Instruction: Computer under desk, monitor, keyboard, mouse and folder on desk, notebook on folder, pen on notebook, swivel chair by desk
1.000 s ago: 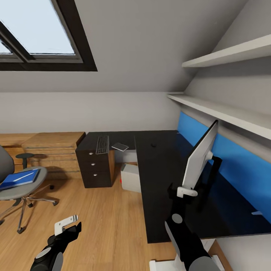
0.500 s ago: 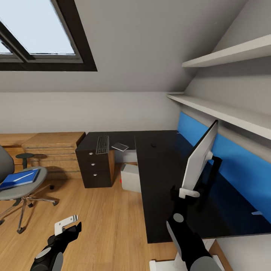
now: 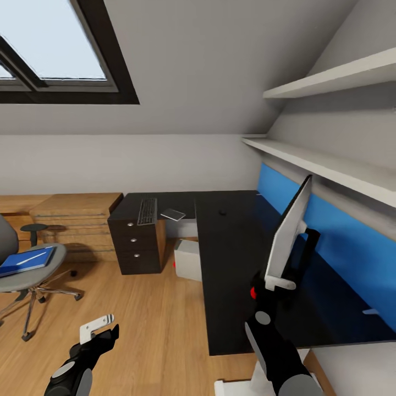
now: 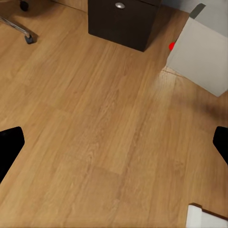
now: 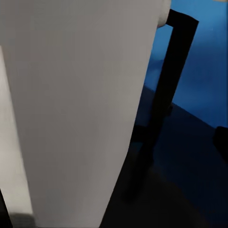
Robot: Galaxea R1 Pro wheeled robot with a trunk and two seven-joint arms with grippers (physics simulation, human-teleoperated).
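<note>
The monitor (image 3: 289, 234) stands edge-on and tilted over the black desk (image 3: 228, 264), its pale back (image 5: 71, 95) close in the right wrist view. My right gripper (image 3: 278, 284) is open at its lower edge. The keyboard (image 3: 147, 211) and a grey notebook (image 3: 174, 214) lie on the dark drawer unit (image 3: 135, 245). Further along the desk sits the small dark mouse (image 3: 223, 212). The computer (image 3: 188, 259) is on the floor under the desk edge. At far left, the swivel chair (image 3: 41, 258) carries the blue folder (image 3: 22, 263) with the white pen (image 3: 31, 257) on it. My left gripper (image 3: 99, 328) hangs open over the floor.
A light-wood drawer chest (image 3: 77, 220) stands against the back wall, left of the drawer unit. Two white shelves (image 3: 330, 162) run above the blue back panel (image 3: 341, 236). Wooden floor (image 4: 104, 123) lies between chair and desk, with the computer's corner (image 4: 202, 57) nearby.
The whole picture has shifted slightly left, so the camera moved. The monitor leans a little more at my right gripper. The left arm has not moved.
</note>
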